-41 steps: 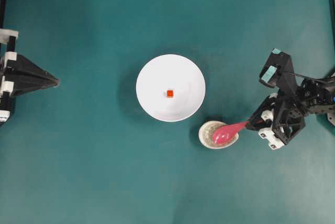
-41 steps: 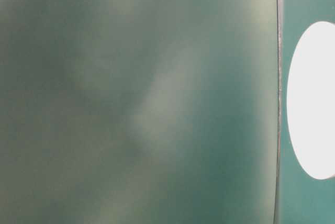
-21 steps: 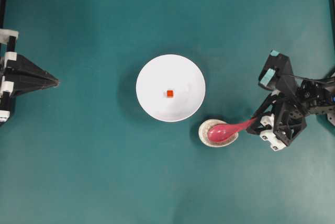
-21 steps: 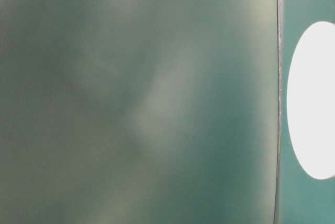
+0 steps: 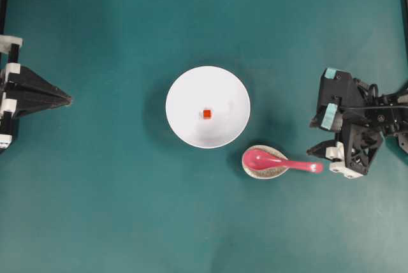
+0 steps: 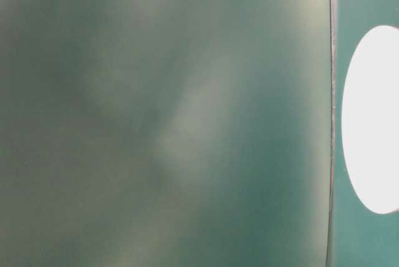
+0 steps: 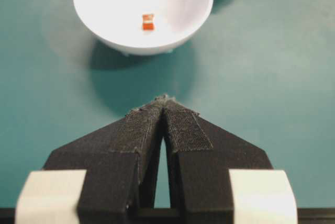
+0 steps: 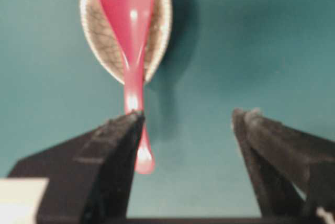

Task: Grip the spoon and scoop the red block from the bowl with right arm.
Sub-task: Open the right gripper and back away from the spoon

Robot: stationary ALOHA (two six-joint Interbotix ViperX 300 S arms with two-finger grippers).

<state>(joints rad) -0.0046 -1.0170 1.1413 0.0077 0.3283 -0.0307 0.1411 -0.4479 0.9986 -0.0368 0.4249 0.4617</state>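
The spoon (image 5: 275,162) is laid with its scoop in the speckled dish (image 5: 264,171), just beside the bowl (image 5: 208,107) where the red block (image 5: 206,114) is seen. The right tool (image 8: 188,145) is spread wide at the handle end, gripping nothing; the left tool (image 7: 164,110) is pressed together.

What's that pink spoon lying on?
The spoon lies scoop-up in a small speckled dish, its handle sticking out over the green table. The scoop covers most of the dish, so its middle cannot be seen.
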